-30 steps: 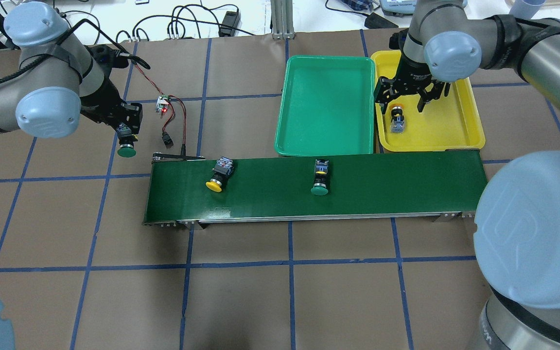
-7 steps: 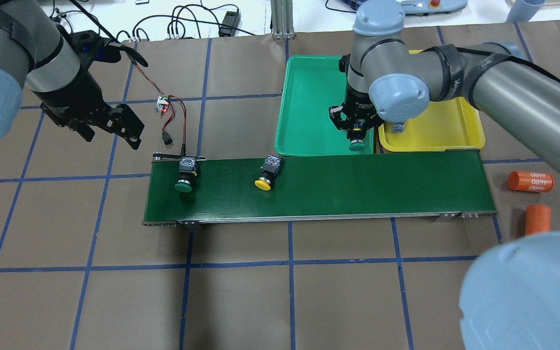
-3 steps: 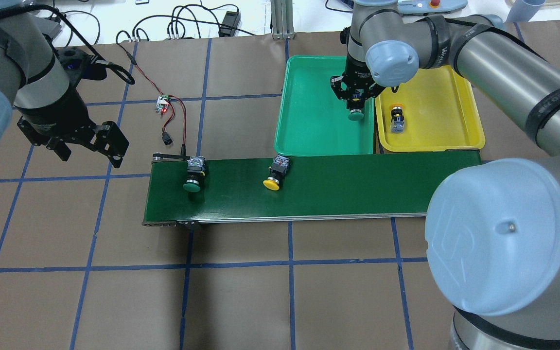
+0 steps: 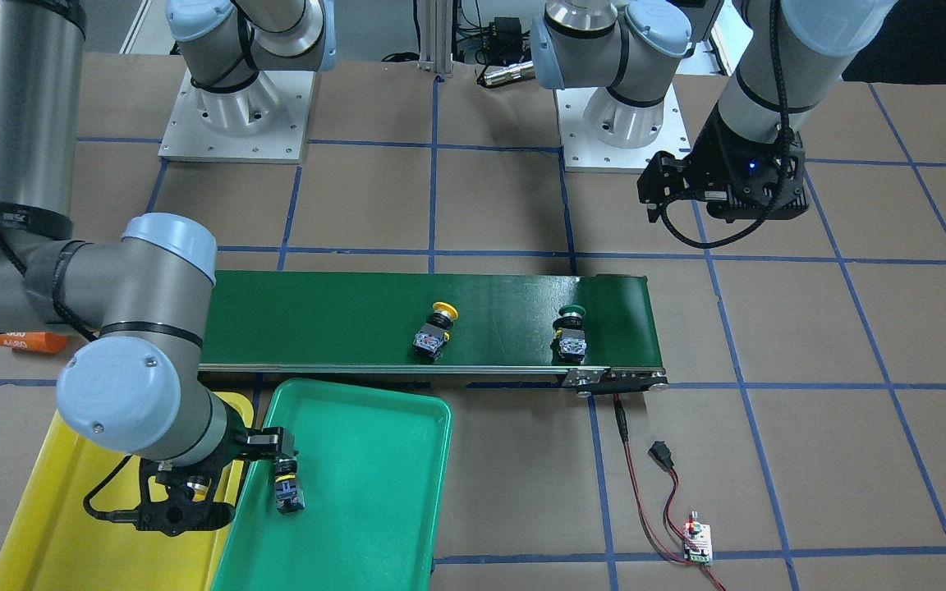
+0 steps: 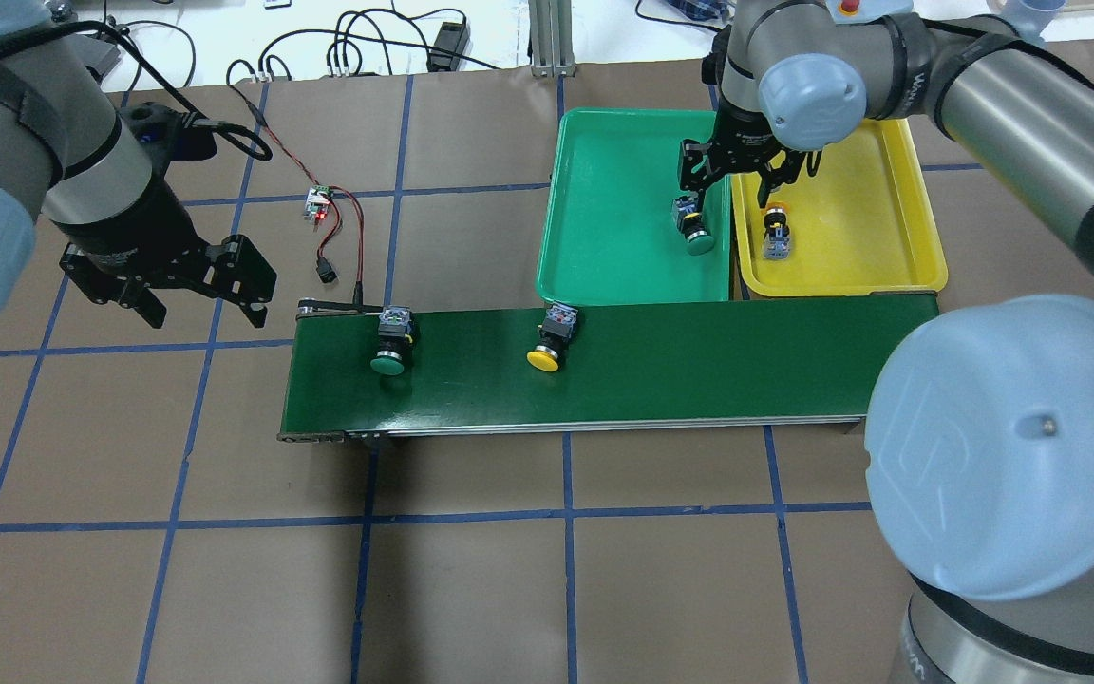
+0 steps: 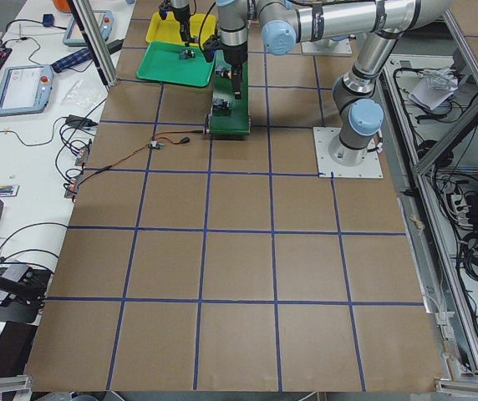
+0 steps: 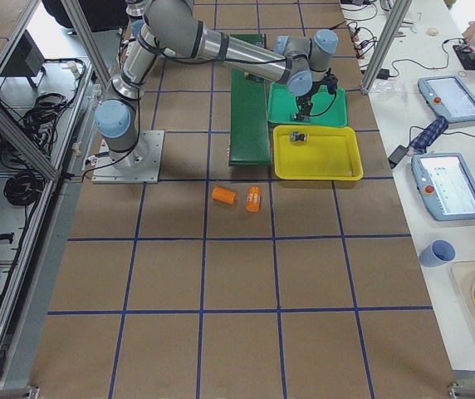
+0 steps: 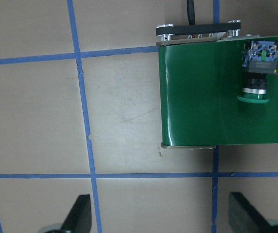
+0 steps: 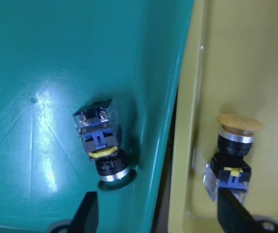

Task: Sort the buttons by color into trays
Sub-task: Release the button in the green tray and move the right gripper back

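Right gripper [image 5: 745,180] hung spread and empty over the seam between the trays; one green button [image 5: 692,226] lay in the green tray [image 5: 604,142] by that wall, one yellow button [image 5: 775,231] in the yellow tray [image 5: 889,218]. Left gripper [image 5: 200,299], also spread, sat off the conveyor belt [image 5: 699,361] end, with the second green button [image 5: 392,337] and second yellow button [image 5: 555,339] lying on it. They look light, rigid and roll-prone, so I'd pinch the square body, not the cap.

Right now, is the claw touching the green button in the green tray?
Apart. The right wrist view shows the green button lying in the green tray, with bare tray showing between it and the fingers of the right gripper.
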Robot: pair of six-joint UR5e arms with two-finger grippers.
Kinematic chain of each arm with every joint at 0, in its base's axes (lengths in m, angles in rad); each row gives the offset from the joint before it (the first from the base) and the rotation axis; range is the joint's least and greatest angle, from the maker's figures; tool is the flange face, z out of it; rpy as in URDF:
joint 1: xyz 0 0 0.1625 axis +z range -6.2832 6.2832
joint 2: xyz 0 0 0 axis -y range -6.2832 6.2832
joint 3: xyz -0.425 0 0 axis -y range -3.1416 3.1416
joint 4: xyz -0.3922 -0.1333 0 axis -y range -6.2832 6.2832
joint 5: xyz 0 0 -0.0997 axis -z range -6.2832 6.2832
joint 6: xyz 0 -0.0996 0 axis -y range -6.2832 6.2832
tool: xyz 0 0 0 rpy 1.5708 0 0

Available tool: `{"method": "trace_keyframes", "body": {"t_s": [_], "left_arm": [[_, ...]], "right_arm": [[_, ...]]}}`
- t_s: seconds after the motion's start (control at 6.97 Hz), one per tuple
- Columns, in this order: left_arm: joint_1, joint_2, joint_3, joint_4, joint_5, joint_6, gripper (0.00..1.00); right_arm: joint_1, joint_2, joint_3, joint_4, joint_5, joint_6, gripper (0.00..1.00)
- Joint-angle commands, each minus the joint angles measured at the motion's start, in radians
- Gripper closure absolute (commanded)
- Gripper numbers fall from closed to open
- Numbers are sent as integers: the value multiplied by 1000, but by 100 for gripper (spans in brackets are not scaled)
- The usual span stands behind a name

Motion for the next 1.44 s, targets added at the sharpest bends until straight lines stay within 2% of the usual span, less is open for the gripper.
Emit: {"method": "trace_keyframes", "body": {"t_s": [0.0,0.29,0.43,0.57,1.29], "left_arm": [[-3,9,0,1,-58,-15,0],[-3,13,14,25,-63,-18,0],[-1,15,8,26,-57,-18,0],[-1,15,4,35,-57,-15,0],[-1,12,-1,53,-58,-15,0]], "right_arm": [[-37,-140,89,106,-10,-86,0],[-88,-279,288,91,-4,-119,0],[-91,-323,391,2,2,-116,0],[-91,-326,435,-58,3,-113,0],[-91,-317,447,-61,6,-102,0]]}}
